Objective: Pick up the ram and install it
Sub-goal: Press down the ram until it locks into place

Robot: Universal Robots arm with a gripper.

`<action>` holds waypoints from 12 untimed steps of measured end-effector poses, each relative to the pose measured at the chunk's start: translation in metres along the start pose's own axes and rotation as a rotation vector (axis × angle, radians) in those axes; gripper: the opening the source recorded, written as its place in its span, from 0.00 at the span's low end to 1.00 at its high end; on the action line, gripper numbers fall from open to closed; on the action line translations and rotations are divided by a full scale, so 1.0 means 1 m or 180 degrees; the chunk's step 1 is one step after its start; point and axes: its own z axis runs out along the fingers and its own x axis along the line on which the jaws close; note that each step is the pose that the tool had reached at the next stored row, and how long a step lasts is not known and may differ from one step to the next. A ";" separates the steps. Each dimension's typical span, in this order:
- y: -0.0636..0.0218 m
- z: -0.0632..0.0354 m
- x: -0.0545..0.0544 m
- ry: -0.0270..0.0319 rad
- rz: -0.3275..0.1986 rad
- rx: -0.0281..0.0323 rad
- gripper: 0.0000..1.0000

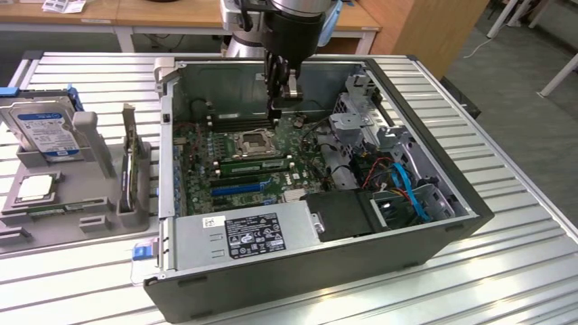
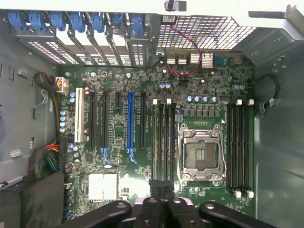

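Exterior view. An open computer case [image 1: 407, 237] lies on its side on a slatted metal table [image 1: 510, 284], its motherboard [image 1: 200, 152] facing up. The arm's gripper [image 1: 285, 107] hangs inside the case, above the board and clear of it. The ram [image 1: 257, 162], a long green stick, sits along a slot between the empty CPU socket [image 1: 254, 142] and the blue slots [image 1: 239, 186]. A labelled power supply [image 1: 253, 233] fills the near corner, and blue cables [image 1: 411, 189] run along the exterior view's right. To the exterior view's left, a grey fixture [image 1: 54, 233] carries a hard drive [image 1: 45, 132], a square silver chip [image 1: 34, 188] and an upright card [image 1: 132, 162].
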 end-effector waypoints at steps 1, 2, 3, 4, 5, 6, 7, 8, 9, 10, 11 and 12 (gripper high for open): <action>0.0000 0.0000 0.000 0.0000 0.0000 0.0000 0.11; 0.0000 0.0000 0.000 0.0000 0.0000 0.0000 0.10; 0.0000 0.0000 0.000 0.0000 0.0000 0.0000 0.10; 0.0000 0.0000 0.000 0.0000 0.0000 0.0000 0.10; 0.0000 0.0000 0.000 0.0000 0.0000 0.0000 0.10; 0.0000 0.0000 0.000 0.0000 0.0000 0.0000 0.10; 0.0000 0.0000 0.000 0.0000 0.0000 0.0000 0.10; 0.0000 0.0000 0.000 0.0000 0.0000 0.0000 0.10; 0.0000 0.0000 0.000 0.0000 0.0000 0.0000 0.10; 0.0000 0.0000 0.000 0.0000 0.0000 0.0000 0.10; 0.0000 0.0000 0.000 0.0000 0.0000 0.0000 0.10; 0.0000 0.0000 0.000 0.0000 0.0000 0.0000 0.10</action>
